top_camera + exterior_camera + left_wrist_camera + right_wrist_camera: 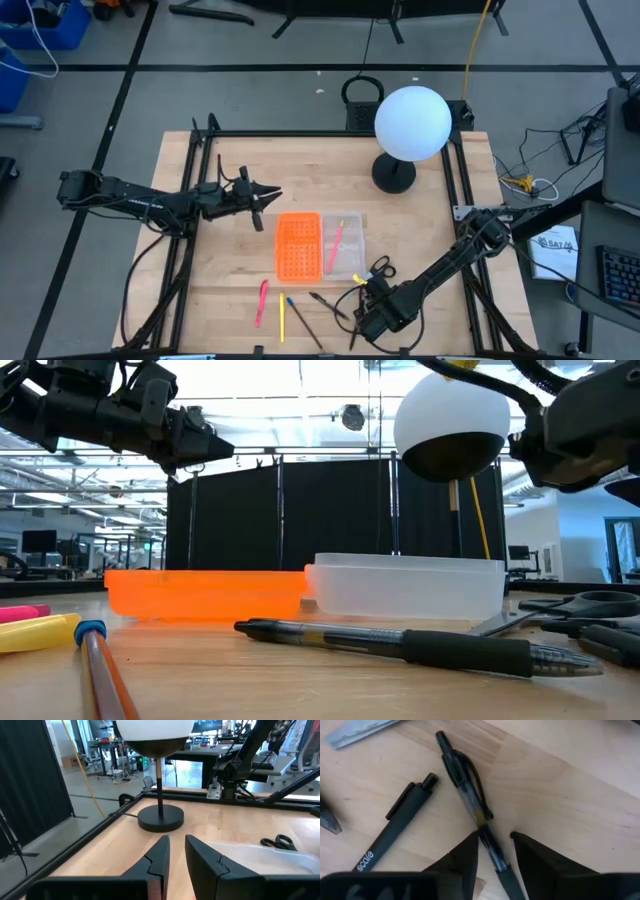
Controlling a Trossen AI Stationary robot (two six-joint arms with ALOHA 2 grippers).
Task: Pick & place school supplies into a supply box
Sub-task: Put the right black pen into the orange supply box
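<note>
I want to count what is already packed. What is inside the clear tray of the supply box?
From above, one pink pen lies inside the clear tray. From table height, the tray's cloudy wall hides its contents.

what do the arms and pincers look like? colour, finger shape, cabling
Both arms are dark, slim and jointed. The left pincer has two black wedge-shaped fingers tapering to blunt tips; the right pincer matches it. Black cables trail from the left arm's base. No markings are readable.

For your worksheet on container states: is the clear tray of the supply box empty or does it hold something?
Not empty. In the high view, one pink pen lies inside the clear tray; the other supplies remain on the table.
</note>
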